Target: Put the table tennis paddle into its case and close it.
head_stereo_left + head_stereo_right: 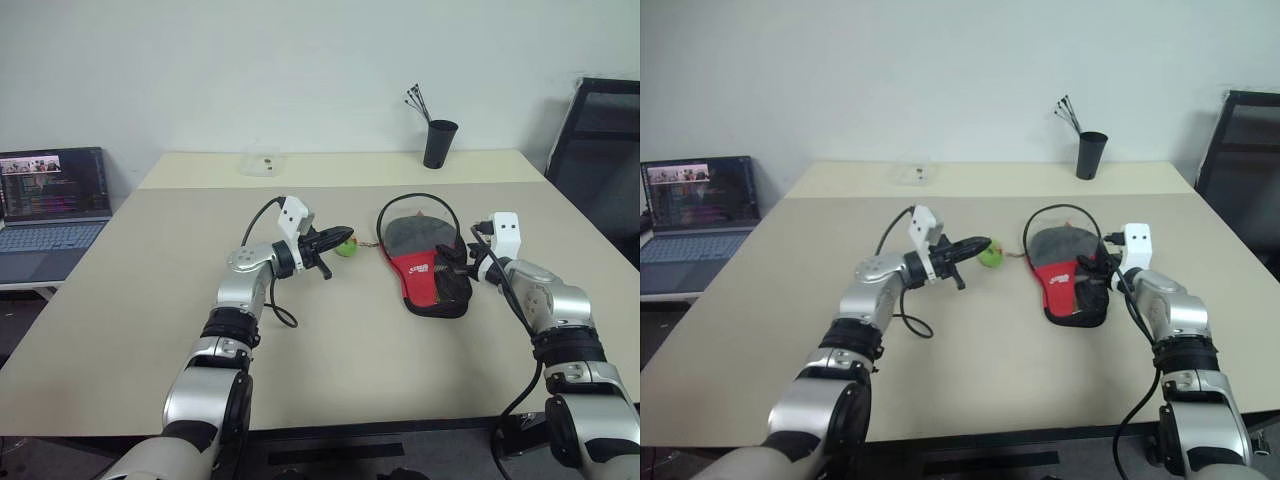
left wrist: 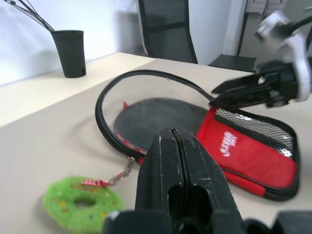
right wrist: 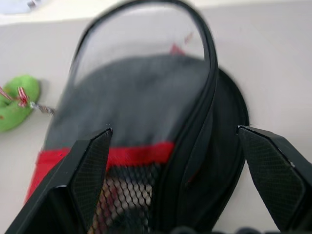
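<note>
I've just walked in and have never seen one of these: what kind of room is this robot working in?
Probably an office or lab set up for testing. A large plain table stands against a bare white wall, an open laptop with code on its screen sits to one side, and an office chair waits at the other.

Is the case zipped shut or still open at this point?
Open. The case has its zipper rim standing up in a loop off the round end, and the dark paddle face shows inside.

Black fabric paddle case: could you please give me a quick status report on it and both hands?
Left hand shut, empty, beside green plush ring charm. Right hand open, at the black fabric paddle case. Case unzipped, rim gaping, round black paddle face inside.
</note>
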Robot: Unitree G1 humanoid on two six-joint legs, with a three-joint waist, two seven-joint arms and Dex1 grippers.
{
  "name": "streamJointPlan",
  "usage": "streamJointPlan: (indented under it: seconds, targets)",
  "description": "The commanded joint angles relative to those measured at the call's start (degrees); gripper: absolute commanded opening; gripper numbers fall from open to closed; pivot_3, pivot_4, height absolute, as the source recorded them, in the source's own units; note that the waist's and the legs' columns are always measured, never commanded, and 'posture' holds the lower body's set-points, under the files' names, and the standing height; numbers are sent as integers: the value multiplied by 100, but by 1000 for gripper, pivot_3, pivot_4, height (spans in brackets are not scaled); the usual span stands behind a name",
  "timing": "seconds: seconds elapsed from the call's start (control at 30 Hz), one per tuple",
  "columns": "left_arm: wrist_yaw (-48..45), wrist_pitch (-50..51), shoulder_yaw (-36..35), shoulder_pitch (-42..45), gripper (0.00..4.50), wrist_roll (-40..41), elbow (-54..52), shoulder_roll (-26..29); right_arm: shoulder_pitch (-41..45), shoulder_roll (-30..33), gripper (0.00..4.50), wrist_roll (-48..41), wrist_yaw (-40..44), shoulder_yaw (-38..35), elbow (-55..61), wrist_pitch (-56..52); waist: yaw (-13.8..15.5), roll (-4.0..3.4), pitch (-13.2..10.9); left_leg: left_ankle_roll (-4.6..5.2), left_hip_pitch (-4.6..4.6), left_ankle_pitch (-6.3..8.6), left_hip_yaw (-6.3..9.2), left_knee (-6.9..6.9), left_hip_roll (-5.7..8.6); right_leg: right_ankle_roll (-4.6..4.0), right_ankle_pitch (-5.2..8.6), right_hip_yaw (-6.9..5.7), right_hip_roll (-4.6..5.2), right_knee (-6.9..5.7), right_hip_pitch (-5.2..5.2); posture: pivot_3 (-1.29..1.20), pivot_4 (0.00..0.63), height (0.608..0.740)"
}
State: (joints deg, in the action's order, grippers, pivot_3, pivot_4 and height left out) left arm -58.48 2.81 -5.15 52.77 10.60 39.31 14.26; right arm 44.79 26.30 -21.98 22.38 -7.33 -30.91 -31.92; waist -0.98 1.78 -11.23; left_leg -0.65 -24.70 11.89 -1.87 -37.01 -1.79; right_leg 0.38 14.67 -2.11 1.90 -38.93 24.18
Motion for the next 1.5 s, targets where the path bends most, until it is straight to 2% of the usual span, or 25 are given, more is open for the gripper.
streamJointPlan:
  seconds: [0.03, 0.1, 0.17, 0.2, 0.47, 0.5, 0.67, 1.17, 1.2, 1.33, 1.5]
  targets:
    - [-343, 710, 78, -235, 5, 502, -1226, 194, 177, -70, 4315, -34, 144, -175, 20, 98, -3, -1, 0, 0, 1, 0, 1, 0, -1, 0, 0, 1, 1, -2, 0, 0, 150, 740]
    - [-494, 1088, 115, -409, 0, 709, -1701, 356, 200, -169, 3906, -98, 146, -268, 33, 61, -15, -2, 1, -1, 2, 0, 4, 0, -2, 0, 0, 2, 2, -4, 0, 0, 150, 740]
    - [-587, 1356, 127, -498, 0, 855, -2020, 513, 234, -257, 3127, -160, 117, -369, 62, 7, -49, -2, 1, -1, 5, -1, 7, -1, -2, -1, -1, 2, 2, -5, -1, 0, 150, 740]
    - [-615, 1429, 130, -520, 0, 898, -2132, 582, 243, -281, 2889, -152, 119, -388, 77, -14, -53, -2, 1, -2, 6, -1, 9, -1, -1, -1, -1, 2, 1, -7, -1, 0, 150, 740]
    - [-512, 1503, 111, -464, 0, 960, -2322, 868, 189, -431, 158, -6, -68, -413, 182, -137, -65, -3, 1, -2, 13, -2, 8, 0, -1, -3, -2, 5, 0, -8, -5, 0, 150, 740]
    - [-475, 1498, 111, -463, 0, 957, -2334, 874, 152, -433, 31, 33, -159, -417, 218, -185, -65, -3, 1, -2, 12, -2, 7, 0, -1, -4, -2, 5, 0, -8, -4, 0, 150, 740]
    - [-392, 1504, 138, -453, 0, 965, -2357, 889, -29, -361, 31, 230, -505, -390, 286, -321, -61, -3, 1, -2, 12, -2, 8, 0, -1, -3, -2, 6, 6, -7, -5, 0, 150, 740]
    - [-289, 1518, 228, -535, 0, 961, -2434, 904, -73, -431, 31, 610, -645, -320, 315, -113, -61, -3, 1, -2, 11, -2, 6, 0, 3, -2, -2, 7, 11, -6, -6, 0, 150, 740]
    - [-287, 1523, 230, -548, 0, 960, -2449, 911, -62, -435, 527, 624, -666, -328, 305, -94, -61, -3, 1, -2, 11, -2, 6, 0, 3, -2, -2, 8, 12, -6, -6, 0, 150, 740]
    - [-273, 1545, 230, -601, 0, 962, -2516, 937, -58, -392, 1723, 755, -663, -241, 298, -30, -61, -3, 1, -2, 12, -2, 6, 0, 3, -2, -2, 8, 11, -6, -5, 0, 150, 740]
    - [-252, 1575, 230, -677, 0, 974, -2616, 969, -162, -263, 1723, 804, -534, -281, 312, -131, -61, -3, 1, -2, 12, -2, 6, 0, 2, -2, -2, 8, 11, -6, -5, 0, 150, 740]
